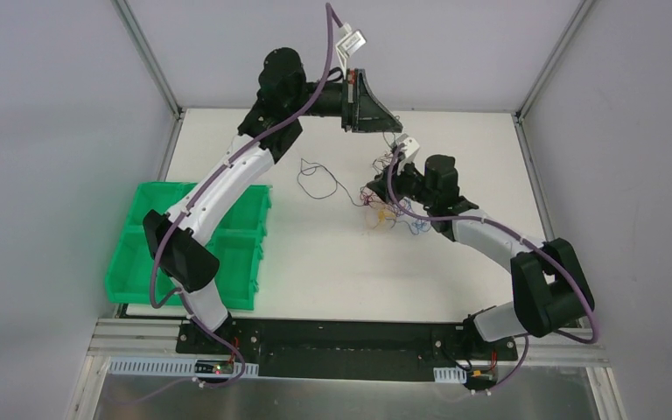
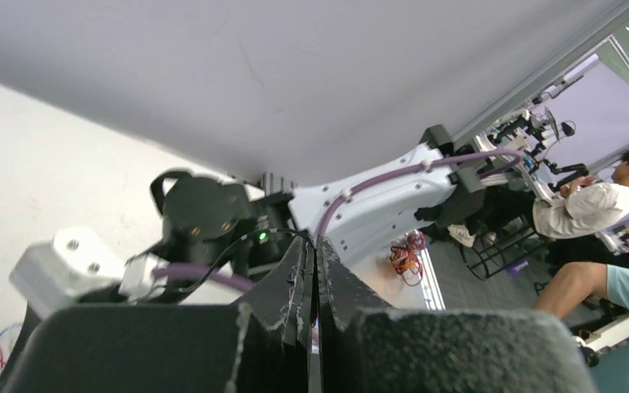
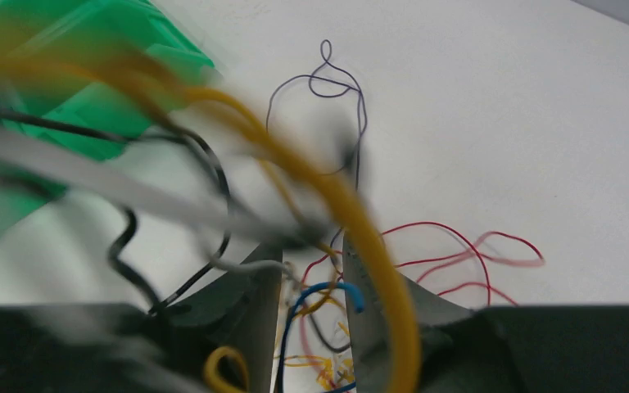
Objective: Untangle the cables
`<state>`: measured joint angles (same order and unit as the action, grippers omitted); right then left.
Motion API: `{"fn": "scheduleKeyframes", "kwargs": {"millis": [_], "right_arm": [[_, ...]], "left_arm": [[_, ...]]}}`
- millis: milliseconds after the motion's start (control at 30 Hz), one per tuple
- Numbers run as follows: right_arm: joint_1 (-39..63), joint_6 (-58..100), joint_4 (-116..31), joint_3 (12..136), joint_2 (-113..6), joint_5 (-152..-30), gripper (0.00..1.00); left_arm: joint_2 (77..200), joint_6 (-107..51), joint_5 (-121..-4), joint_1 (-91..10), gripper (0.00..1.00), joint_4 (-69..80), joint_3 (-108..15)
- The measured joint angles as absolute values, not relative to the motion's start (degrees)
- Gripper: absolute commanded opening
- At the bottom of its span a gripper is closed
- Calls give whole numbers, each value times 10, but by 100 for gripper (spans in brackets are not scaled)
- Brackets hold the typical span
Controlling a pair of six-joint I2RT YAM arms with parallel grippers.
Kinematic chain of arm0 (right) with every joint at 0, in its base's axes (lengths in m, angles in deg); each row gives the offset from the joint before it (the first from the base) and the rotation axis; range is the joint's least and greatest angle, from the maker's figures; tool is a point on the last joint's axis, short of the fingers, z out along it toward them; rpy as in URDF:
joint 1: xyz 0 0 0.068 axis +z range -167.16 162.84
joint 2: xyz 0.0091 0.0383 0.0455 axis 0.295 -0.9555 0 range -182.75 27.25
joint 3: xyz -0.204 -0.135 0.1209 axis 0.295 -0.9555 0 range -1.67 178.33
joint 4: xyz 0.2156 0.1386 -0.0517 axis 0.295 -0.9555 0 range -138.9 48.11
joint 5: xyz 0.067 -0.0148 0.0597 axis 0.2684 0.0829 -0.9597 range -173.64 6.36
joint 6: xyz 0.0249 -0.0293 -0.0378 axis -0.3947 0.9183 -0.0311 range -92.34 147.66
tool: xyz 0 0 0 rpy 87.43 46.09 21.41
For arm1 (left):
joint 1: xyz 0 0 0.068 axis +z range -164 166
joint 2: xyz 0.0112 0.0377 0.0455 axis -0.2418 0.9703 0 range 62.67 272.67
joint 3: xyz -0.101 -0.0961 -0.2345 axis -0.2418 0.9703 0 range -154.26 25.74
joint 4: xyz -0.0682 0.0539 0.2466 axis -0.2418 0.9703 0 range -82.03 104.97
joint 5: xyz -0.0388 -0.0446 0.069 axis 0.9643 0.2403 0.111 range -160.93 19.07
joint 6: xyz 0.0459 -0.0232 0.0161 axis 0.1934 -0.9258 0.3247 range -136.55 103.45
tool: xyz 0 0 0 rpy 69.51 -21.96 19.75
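While the right gripper [image 1: 376,191] sits low over the table [image 1: 332,271], its jaws stand apart with nothing clamped. The cables [image 1: 391,214] lie in a tangle under and around it. A blue strand [image 3: 328,288] and a thick-looking, blurred yellow one [image 3: 360,237] cross the gap between the fingers [image 3: 246,303]. Red loops [image 3: 459,254] rest on the table just beside them. A dark purple wire [image 1: 315,179] lies looped to the left, trailing from the tangle. The green bin [image 1: 140,254] stands at the near left. The left gripper [image 1: 369,105] hangs high over the far edge, jaws pressed together; whether a wire is nipped there cannot be told.
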<state>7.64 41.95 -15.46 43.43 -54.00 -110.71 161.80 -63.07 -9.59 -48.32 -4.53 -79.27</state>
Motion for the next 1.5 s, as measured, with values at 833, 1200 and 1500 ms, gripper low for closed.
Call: {"fn": "scheduleKeyframes", "kwargs": {"millis": [833, 1200, 1500], "right_arm": [[-71, 748, -292, 362, -594, -1083, 0], [-76, 709, -489, 496, -576, -1116, 0], [-76, 682, -588, 532, -567, -1136, 0]], "left_arm": [[1603, -535, -197, -295, 0, 73, -1111], [1428, -346, -295, -198, 0, 286, -808], [1357, -251, -384, -36, 0, 467, -692]]}}
